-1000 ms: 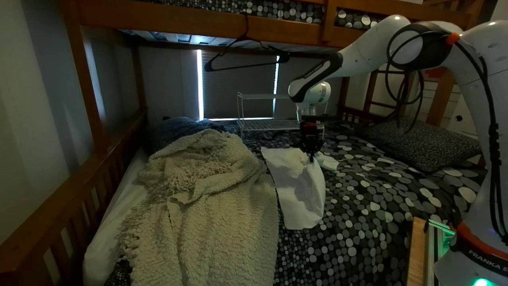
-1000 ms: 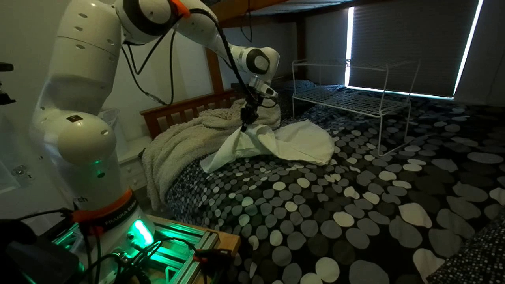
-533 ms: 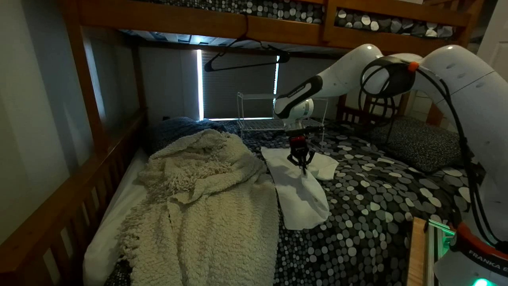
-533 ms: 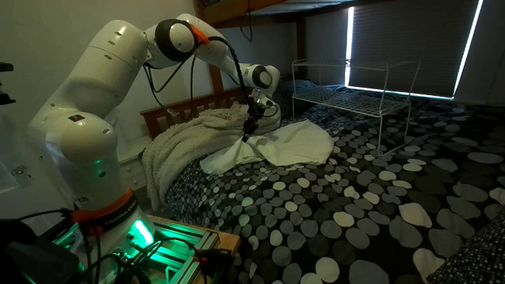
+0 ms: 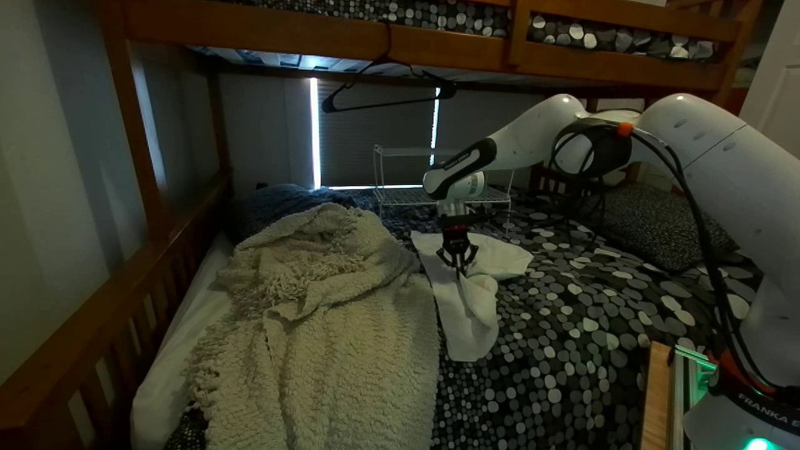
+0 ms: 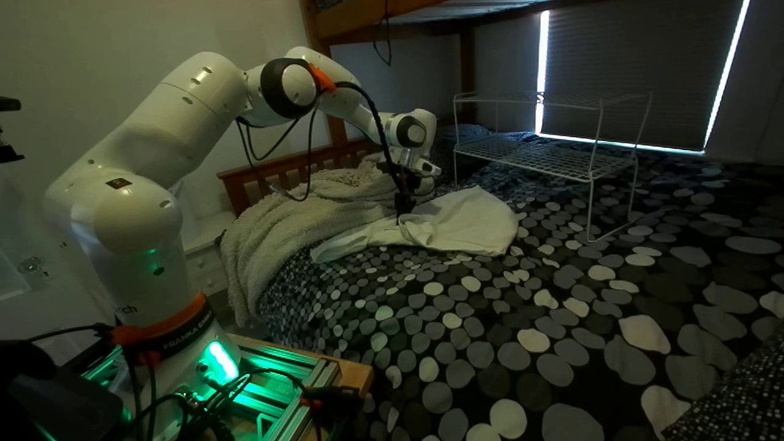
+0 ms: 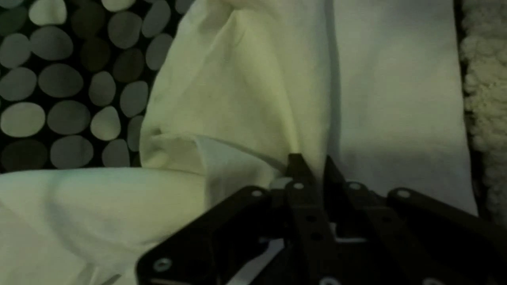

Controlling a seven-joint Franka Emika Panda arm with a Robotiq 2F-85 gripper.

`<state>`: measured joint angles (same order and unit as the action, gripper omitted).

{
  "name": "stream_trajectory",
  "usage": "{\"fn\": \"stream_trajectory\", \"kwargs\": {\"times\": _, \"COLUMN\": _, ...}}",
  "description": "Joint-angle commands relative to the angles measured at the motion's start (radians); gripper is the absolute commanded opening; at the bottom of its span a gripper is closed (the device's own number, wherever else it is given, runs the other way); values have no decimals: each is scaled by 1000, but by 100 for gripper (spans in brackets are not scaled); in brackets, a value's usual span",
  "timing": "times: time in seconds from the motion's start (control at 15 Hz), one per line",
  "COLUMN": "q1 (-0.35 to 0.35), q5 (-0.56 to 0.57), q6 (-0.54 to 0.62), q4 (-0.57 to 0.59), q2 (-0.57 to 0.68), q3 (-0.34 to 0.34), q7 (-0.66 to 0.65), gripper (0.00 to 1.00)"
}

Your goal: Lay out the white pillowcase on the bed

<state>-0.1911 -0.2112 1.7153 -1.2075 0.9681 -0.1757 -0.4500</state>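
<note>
The white pillowcase (image 5: 462, 337) lies crumpled and partly folded over itself on the bed (image 5: 562, 350), right beside the knit blanket. It also shows in an exterior view (image 6: 474, 220) and in the wrist view (image 7: 400, 118). My gripper (image 5: 459, 274) points down at the middle of the cloth, low over the mattress; it also shows in an exterior view (image 6: 399, 220). In the wrist view the gripper (image 7: 312, 159) has its fingers close together with a fold of the pillowcase pinched between them. The cloth under the gripper body is partly hidden.
A cream fringed blanket (image 5: 350, 350) lies beside the pillowcase. A white wire rack (image 6: 545, 162) stands on the bed behind. A dark grey pillow (image 5: 656, 225) lies on the bed. A black hanger (image 5: 387, 105) hangs from the upper bunk rail (image 5: 312, 34).
My gripper has moved down and toward the blanket in one exterior picture, to the right in another. The pinched cloth has come down with it, and part of the pillowcase has folded over.
</note>
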Motion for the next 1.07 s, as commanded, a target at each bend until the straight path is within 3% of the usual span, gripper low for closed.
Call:
{"fn": "stream_trajectory", "kwargs": {"times": 0.0, "q1": -19, "q5": -17, "q6": 65, "q4": 17, "q2": 2, "q3": 16, "q7": 20, "gripper": 47}}
{"fn": "stream_trajectory", "kwargs": {"times": 0.47, "q1": -72, "q5": -46, "q6": 103, "q4": -155, "q2": -200, "q3": 26, "q7": 133, "gripper": 100}}
{"fn": "stream_trajectory", "kwargs": {"times": 1.0, "q1": -228, "q5": -206, "q6": 215, "q4": -520, "q2": -434, "q3": 73, "q7": 703, "gripper": 99}}
